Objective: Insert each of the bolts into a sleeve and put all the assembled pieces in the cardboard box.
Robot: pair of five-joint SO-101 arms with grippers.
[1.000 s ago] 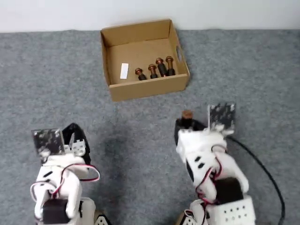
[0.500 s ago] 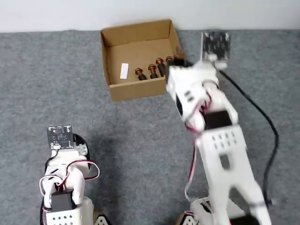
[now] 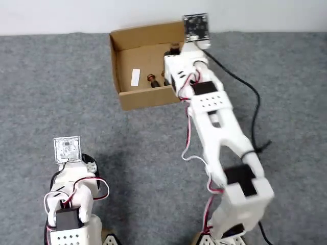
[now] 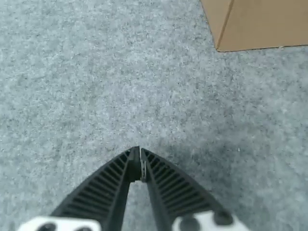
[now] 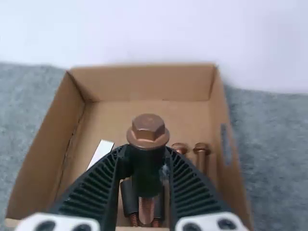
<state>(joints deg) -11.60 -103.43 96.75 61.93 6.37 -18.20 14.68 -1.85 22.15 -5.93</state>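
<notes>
Holding sleeved bolt [image 5: 147,134] upright in right gripper [image 5: 147,161], clamped on the sleeve, above cardboard box [image 5: 144,82] floor and other assembled pieces [image 5: 201,150] inside. Left gripper [image 4: 140,161] closed, empty, low over grey bench [image 4: 86,72].

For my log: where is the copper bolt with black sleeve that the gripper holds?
In the right wrist view the sleeved bolt is clamped in the right gripper, above the brown cardboard box and its other assembled pieces.

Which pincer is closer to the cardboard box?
Right. The right pincer hangs over the cardboard box, gripping a sleeved bolt; the left pincer is over the carpet, short of it.
</notes>
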